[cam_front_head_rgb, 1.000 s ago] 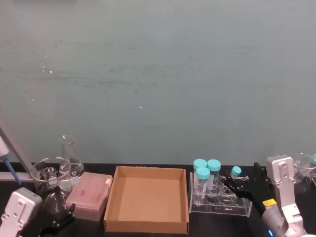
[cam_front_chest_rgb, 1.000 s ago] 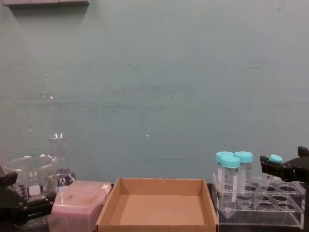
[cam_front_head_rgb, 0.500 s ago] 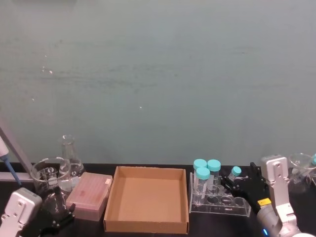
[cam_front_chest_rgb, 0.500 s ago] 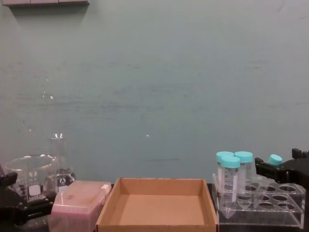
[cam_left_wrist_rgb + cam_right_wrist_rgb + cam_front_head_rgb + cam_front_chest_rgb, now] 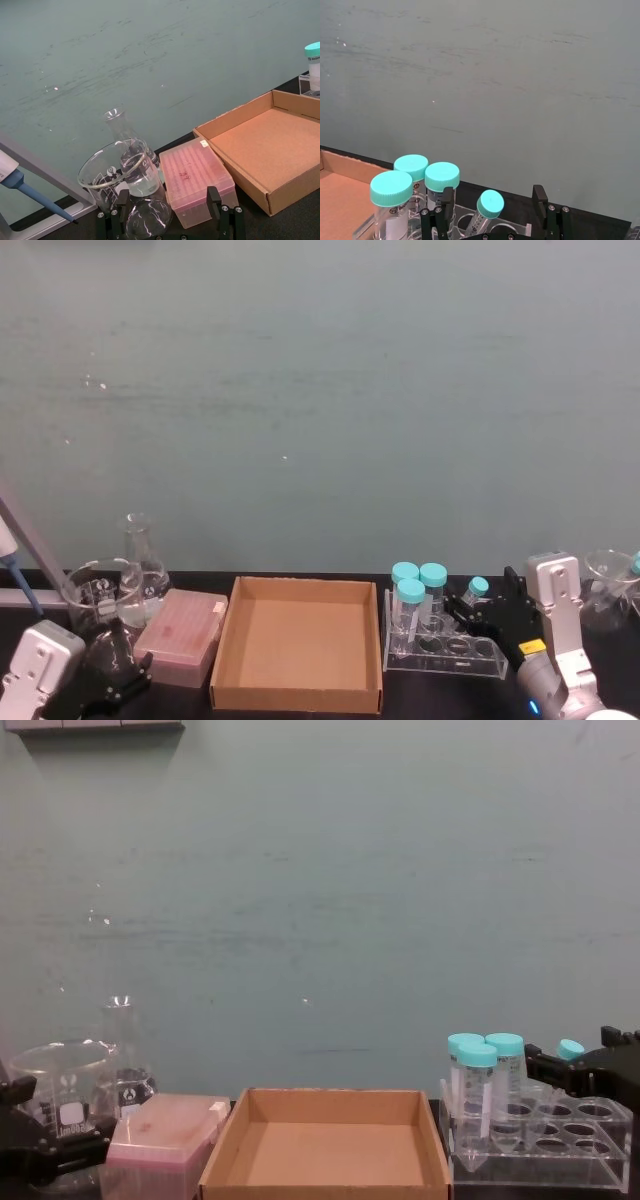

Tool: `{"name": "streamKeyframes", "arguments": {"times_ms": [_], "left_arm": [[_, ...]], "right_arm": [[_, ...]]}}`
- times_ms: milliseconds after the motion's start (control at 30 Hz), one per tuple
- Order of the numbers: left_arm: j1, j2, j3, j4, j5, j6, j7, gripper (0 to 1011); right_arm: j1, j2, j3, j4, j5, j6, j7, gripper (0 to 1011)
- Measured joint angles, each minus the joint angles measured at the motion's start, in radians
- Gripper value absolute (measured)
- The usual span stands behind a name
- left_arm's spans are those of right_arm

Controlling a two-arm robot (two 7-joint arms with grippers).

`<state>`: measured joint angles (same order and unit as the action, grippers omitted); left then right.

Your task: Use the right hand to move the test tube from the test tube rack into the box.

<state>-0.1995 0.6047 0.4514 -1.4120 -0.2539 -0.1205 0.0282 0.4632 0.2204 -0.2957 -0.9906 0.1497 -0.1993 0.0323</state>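
The right end effector sits at the lower right of the head view. Its fingers are apart, one on each side of the test tube without gripping it. The tube leans in a rear hole of the test tube rack, right of three wider teal-capped tubes. The box lies empty at lower centre on the dark surface, just left of the rack. The left end effector is parked at lower left, fingers apart.

The box is plain brown, the rack clear, the tube teal-capped, the case pink, the tabletop black.
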Motion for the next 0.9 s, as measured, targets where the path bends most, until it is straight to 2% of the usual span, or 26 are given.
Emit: {"name": "streamKeyframes", "arguments": {"times_ms": [600, 900], "left_arm": [[0.000, 0.000, 0.000, 0.000, 0.000, 0.000, 0.000, 1000], [0.000, 0.000, 0.000, 0.000, 0.000, 0.000, 0.000, 1000]], "right_arm": [[0.008, -0.021, 0.035, 0.022, -0.033, -0.006, 0.015, 1000], [0.009, -0.021, 0.035, 0.022, -0.033, -0.006, 0.018, 1000]]}}
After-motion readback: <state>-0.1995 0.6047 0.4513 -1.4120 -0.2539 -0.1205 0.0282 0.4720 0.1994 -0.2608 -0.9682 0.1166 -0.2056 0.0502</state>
